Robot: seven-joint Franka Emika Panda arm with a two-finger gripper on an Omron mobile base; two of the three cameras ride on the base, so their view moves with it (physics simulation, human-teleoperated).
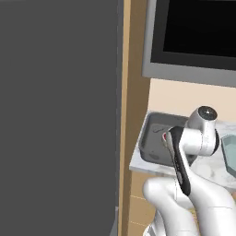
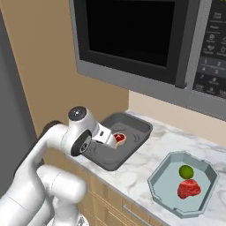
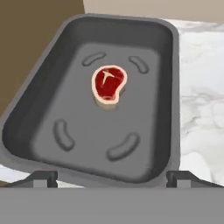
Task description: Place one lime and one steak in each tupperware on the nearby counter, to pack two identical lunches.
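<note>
Marbled counter (image 2: pixel 145 152) under the microwave (image 2: pixel 145 39) carried both containers: the pale blue octagonal tupperware (image 2: pixel 161 187) already held a bright green lime (image 2: pixel 186 171) beside an all-red steak (image 2: pixel 189 188), evidently one finished lunch. The dark grey tupperware (image 3: pixel 39 109) held only the beige-rimmed steak (image 3: pixel 109 83), lying flat near its middle. The gripper (image 3: pixel 111 177) hung above that tray, jaws spread wide and grasping nothing, consistent with a release; this lunch appeared to lack its lime.

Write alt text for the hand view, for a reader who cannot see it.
A beige-rimmed steak with a red centre lies alone in the dark grey tupperware, which sits on the marbled counter. The open gripper looks down on it, empty, its fingertips wide apart near the tray's rim.
</note>
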